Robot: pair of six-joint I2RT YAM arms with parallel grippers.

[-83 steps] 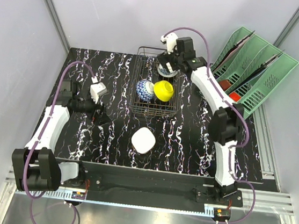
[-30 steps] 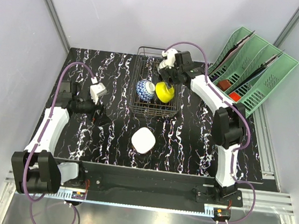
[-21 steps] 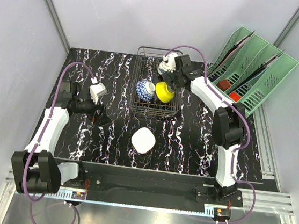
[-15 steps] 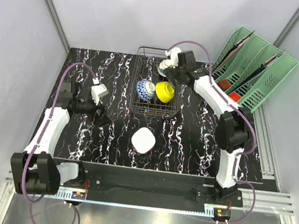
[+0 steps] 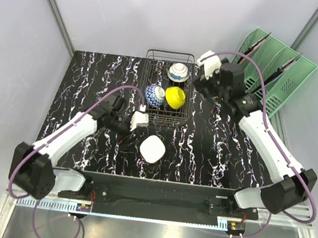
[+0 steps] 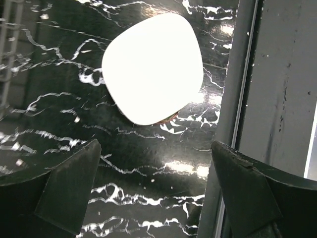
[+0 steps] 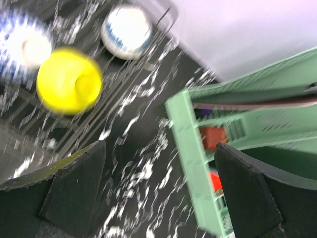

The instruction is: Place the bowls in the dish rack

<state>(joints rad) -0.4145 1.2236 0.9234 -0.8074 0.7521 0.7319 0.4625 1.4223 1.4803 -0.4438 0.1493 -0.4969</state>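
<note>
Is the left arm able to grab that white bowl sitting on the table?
Probably yes. The left pincer hangs open right beside the white bowl. The bowl sits alone on the table, outside the dish rack, and nothing lies between pincer and bowl.

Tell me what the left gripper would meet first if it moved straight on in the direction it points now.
Probably the white bowl, centred ahead of the open left gripper with nothing before it. Depth is unclear; it might touch the table first.
</note>
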